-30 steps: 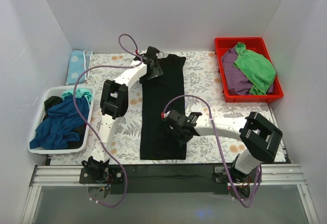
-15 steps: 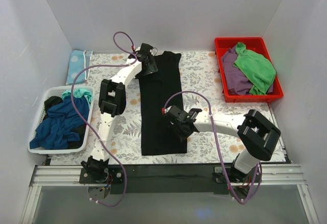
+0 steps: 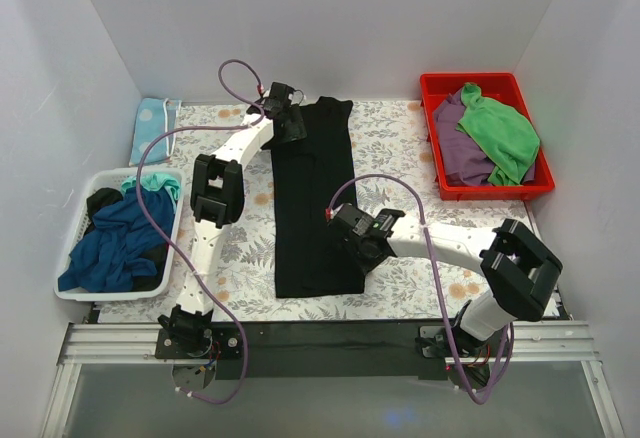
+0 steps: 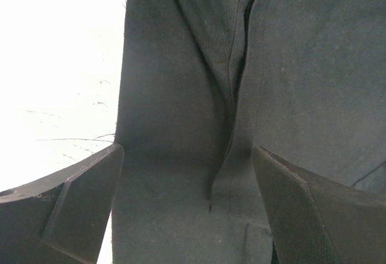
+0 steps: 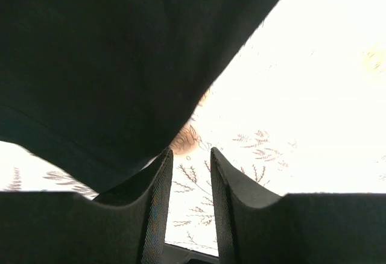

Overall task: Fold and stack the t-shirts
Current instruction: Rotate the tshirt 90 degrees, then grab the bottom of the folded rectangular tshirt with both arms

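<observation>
Left gripper point(image 3: 288, 126) hangs wide open over the far end of the black t-shirt point(image 3: 310, 208); right gripper point(image 3: 363, 248), arm reaching low, barely parted at its right edge.

Black t-shirt point(image 3: 312, 198) (folded lengthwise) lies flat.
</observation>
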